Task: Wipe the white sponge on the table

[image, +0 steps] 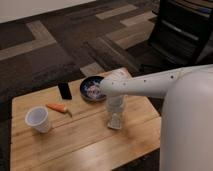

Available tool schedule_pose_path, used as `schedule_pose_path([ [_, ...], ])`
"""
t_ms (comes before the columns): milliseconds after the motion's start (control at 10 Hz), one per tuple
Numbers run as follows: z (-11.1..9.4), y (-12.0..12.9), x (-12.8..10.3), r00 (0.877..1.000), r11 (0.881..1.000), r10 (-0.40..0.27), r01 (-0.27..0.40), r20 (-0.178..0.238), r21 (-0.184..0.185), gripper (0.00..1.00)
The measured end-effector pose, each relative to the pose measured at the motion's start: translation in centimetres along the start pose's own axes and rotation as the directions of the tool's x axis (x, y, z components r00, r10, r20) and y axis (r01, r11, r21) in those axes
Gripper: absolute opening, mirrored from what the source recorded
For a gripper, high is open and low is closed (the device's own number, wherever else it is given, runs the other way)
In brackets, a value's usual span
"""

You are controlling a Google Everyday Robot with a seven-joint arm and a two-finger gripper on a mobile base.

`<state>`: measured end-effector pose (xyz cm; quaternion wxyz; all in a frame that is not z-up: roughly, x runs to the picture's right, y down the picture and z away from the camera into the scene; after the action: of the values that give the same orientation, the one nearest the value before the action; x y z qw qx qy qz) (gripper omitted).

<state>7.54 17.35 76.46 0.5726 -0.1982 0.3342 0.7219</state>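
Over the table (85, 142), a white arm holds the sponge.

Largest in view, the robot's white arm (165, 82) reaches from the right across the low light-brown wooden table. Its gripper (115, 119) points straight down over the right-centre of the tabletop, fingers closed on the white sponge (115, 123), above the wood. Behind the gripper sits a dark bowl (91, 89). A white plastic cup (38, 119) stands near the left edge. A black rectangular object (64, 90) lies by the bowl, and an orange carrot-like piece (58, 107) lies between cup and bowl.
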Motion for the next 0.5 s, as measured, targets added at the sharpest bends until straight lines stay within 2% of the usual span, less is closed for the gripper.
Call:
schedule_pose_path([
  [200,0.5,0.0,0.9,1.000,1.000,0.008,-0.008,-0.017,-0.002,0.00],
  [500,2.1,2.1,2.2,0.997,0.999,-0.036,0.036,-0.062,-0.013,0.00],
])
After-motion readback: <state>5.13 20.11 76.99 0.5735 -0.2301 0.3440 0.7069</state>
